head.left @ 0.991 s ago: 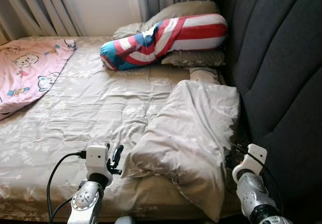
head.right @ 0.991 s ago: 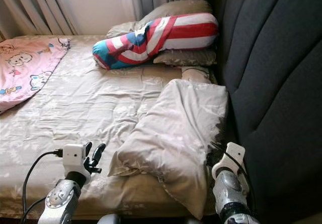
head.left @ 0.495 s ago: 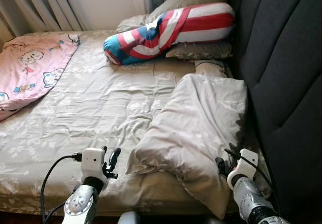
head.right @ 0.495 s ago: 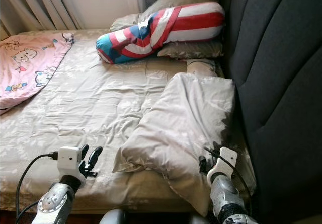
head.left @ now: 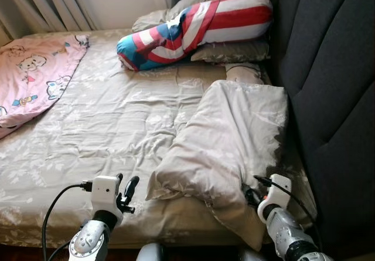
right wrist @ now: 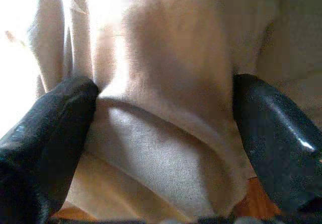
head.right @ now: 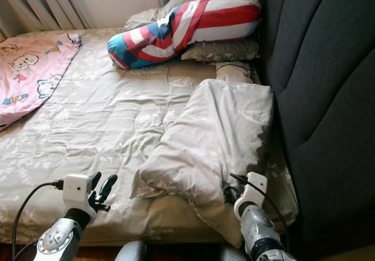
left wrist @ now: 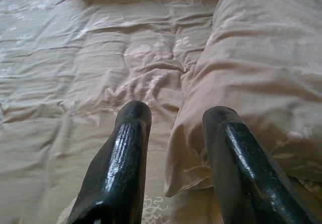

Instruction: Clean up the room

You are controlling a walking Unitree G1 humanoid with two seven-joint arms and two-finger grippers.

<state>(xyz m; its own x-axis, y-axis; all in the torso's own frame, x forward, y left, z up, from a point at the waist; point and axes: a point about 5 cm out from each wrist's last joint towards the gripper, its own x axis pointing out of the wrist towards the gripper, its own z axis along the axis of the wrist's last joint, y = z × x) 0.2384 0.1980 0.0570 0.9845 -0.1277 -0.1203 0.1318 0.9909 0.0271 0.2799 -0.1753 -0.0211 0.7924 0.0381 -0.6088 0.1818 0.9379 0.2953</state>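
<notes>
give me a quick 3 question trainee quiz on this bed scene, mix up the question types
1. True or false: the left gripper is clamped on the pink blanket.
2. Multiple choice: the right gripper has its open fingers either side of which thing? A) the striped bolster B) the beige pillow C) the curtain
3. Fill in: the striped bolster lies on pillows at the head of the bed, next to the dark padded ____.

Key:
1. False; it is open over the bed sheet, near the beige pillow's corner.
2. B
3. headboard
</notes>
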